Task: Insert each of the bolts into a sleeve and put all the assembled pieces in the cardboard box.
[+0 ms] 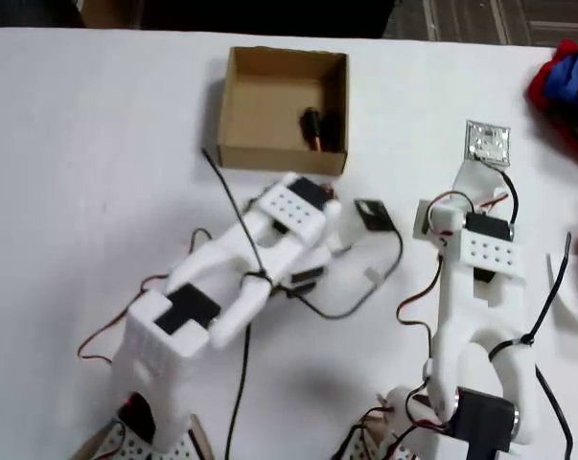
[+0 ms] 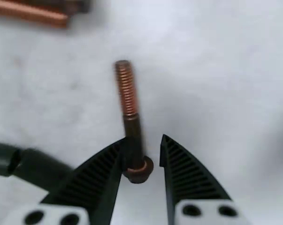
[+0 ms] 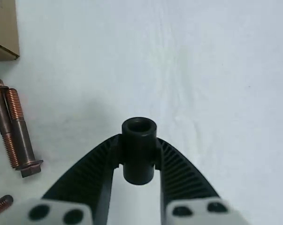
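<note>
**Left tool** (image 2: 142,140): fingers apart, with a copper bolt (image 2: 131,108) lying between them, shank against one finger, threaded end pointing away. **Right tool** (image 3: 139,139): clamped on a black sleeve (image 3: 139,159), with two bolts (image 3: 14,131) nearby on the worktop (image 3: 202,70). **Cardboard box** (image 1: 233,105): at 12 o'clock from the left arm (image 1: 241,259), holding one piece (image 1: 312,129) at its 4 o'clock corner.

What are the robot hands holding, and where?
Right hand grips the black sleeve by its sides. Left hand straddles a bolt near its head, with a gap, so not held.
</note>
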Robot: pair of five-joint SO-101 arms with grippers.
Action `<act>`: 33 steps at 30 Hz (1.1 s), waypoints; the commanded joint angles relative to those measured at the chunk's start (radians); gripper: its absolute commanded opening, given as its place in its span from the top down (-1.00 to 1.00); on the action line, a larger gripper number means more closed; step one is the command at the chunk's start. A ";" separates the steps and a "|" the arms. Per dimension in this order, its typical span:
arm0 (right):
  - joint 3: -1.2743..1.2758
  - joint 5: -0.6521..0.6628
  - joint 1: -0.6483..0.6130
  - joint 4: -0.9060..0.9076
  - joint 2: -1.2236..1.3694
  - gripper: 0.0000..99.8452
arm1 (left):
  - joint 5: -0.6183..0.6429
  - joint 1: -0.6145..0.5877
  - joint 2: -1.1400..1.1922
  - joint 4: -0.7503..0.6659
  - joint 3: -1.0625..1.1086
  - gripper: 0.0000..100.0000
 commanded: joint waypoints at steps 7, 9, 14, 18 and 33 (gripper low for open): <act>-0.029 -0.006 0.004 0.005 -0.012 0.96 | 0.098 -0.144 0.005 -0.020 0.005 0.74; -0.029 -0.006 0.004 0.005 -0.010 0.96 | 0.098 -0.144 0.005 -0.020 0.004 0.75; -0.029 -0.006 0.004 0.005 -0.007 0.96 | -0.077 -0.140 -0.005 0.074 -0.044 0.94; -0.029 -0.006 0.004 0.004 -0.004 0.96 | -0.535 -0.146 0.005 0.310 -0.116 0.93; -0.026 -0.006 0.004 -0.002 -0.002 0.96 | -0.824 -0.440 -0.005 0.365 -0.239 0.92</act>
